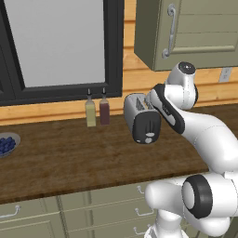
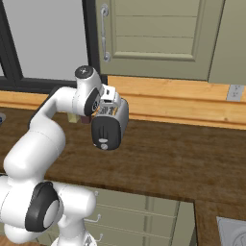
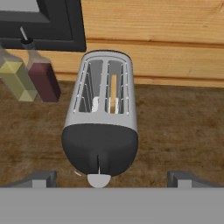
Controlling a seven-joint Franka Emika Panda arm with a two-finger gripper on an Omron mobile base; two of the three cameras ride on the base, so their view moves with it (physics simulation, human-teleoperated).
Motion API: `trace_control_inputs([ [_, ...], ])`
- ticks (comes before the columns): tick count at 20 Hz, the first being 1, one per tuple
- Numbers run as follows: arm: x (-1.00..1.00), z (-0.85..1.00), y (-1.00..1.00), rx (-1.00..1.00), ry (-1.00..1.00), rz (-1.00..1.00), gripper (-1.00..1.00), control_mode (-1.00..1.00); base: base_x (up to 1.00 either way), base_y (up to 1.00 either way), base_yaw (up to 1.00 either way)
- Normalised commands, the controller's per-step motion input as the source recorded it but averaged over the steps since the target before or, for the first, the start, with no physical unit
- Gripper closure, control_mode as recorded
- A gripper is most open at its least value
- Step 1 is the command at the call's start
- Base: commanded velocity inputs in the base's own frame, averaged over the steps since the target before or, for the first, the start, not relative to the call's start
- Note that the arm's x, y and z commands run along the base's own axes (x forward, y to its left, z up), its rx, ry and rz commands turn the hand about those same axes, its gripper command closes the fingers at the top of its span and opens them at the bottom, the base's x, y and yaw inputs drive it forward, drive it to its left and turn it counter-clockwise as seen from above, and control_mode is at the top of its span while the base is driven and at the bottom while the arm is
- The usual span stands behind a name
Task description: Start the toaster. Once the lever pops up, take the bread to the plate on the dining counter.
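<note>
- Sitting toward the back edge of the wood worktop (image 1: 69,158): the toaster (image 3: 103,118), black end panel facing the front edge.
- Showing at the foot of that panel: the lever (image 3: 99,179).
- Standing in 1 of the 2 slots: the bread (image 3: 113,92).
- Hovering just above the toaster, jaws spread wide, gripping nothing: the gripper (image 3: 109,177).
- Standing beside the toaster at the back edge: 2 bottles (image 1: 97,110).

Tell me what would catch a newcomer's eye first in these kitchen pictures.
The silver toaster stands on the wood worktop with its glossy black end panel facing the robot, the pale lever at its base. The bread shows in the right slot, and the open gripper sits just in front. Two bottles, one yellowish and one dark red, stand to the toaster's left.
</note>
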Motion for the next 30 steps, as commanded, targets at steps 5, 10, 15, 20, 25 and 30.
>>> trace_control_inputs([
  [5, 0.00, 0.00, 0.00, 0.00, 0.00, 0.00, -1.00, -1.00, 0.00, 0.00, 0.00],
  [10, 0.00, 0.00, 0.00, 0.00, 0.00, 0.00, -1.00, -1.00, 0.00, 0.00, 0.00],
  [15, 0.00, 0.00, 0.00, 0.00, 0.00, 0.00, -1.00, -1.00, 0.00, 0.00, 0.00],
  [20, 0.00, 0.00, 0.00, 0.00, 0.00, 0.00, -1.00, -1.00, 0.00, 0.00, 0.00],
  [25, 0.00, 0.00, 0.00, 0.00, 0.00, 0.00, -1.00, -1.00, 0.00, 0.00, 0.00],
  [30, 0.00, 0.00, 0.00, 0.00, 0.00, 0.00, -1.00, -1.00, 0.00, 0.00, 0.00],
])
